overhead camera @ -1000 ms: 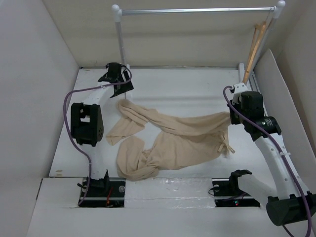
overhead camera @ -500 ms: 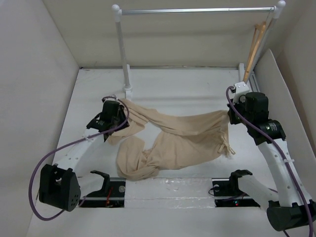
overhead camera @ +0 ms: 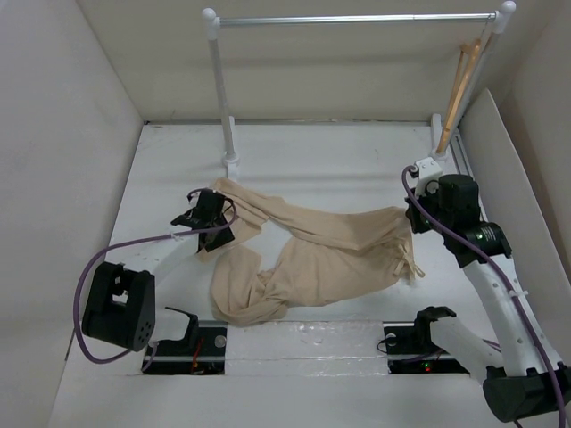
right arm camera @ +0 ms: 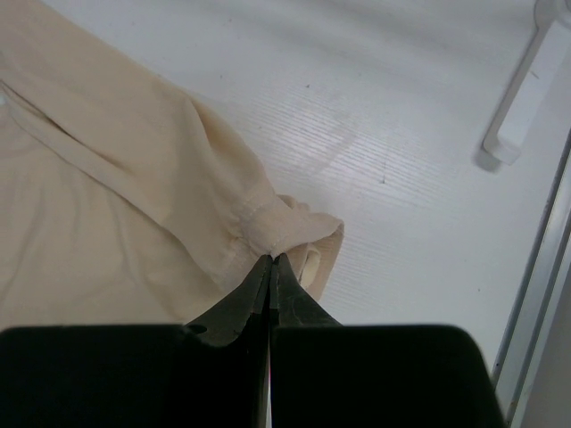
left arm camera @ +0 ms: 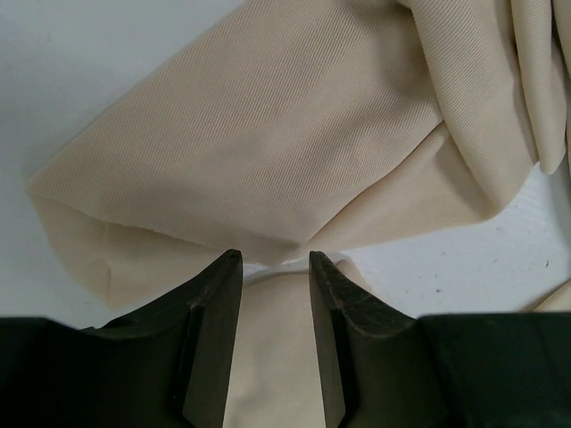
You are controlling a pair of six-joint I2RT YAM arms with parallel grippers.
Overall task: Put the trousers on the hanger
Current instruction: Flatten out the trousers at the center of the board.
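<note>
My right claw is clamped on the edge of the trousers. My left claw has its fingers slightly apart with cloth between them; I cannot tell whether they grip.

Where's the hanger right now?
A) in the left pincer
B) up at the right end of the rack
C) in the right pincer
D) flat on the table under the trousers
B: the wooden hanger sits slanted at the right end of the rack, well apart from the trousers spread on the table.
</note>
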